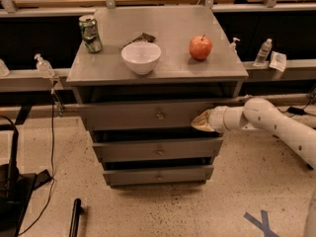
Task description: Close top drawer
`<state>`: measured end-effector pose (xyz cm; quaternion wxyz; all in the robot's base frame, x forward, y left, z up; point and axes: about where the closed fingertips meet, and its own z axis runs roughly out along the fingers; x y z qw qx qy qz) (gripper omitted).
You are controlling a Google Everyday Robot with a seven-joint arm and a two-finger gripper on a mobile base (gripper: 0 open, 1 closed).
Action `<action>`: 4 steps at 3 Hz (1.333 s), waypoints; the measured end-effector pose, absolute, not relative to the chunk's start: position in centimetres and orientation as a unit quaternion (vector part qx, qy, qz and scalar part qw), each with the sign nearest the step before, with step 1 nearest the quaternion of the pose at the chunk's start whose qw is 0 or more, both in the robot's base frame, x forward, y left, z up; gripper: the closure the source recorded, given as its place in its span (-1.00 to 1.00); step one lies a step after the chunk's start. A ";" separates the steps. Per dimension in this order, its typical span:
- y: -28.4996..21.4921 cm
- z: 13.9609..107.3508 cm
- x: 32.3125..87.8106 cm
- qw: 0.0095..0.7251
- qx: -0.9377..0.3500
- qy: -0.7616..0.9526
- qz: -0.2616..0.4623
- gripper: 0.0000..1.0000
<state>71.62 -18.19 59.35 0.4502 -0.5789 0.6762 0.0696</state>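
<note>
- Top drawer: the biggest of three grey drawers, right under the counter, with a dark gap above its flat front.
- Small round knob in the middle of that front.
- Gripper at the right end of the top drawer's front, tip touching it, off to the right of the knob.
- Jaws squeezed together into a point, holding nothing.
- White arm reaching in from the right side.
- Under the top drawer, a middle drawer and a bottom drawer, both shorter, each with a tiny knob.
- On the counter: a green can at the back left, a white bowl near the front middle, a red apple to the right of the bowl.
- Small dark packet just behind the bowl.
- Clear pump bottle on the rail at the left, water bottle on the rail at the right.
- Blue tape cross on the speckled floor, bottom right.
</note>
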 end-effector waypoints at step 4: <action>-20.4 63.8 64.8 0.439 -0.540 0.708 0.123 1.00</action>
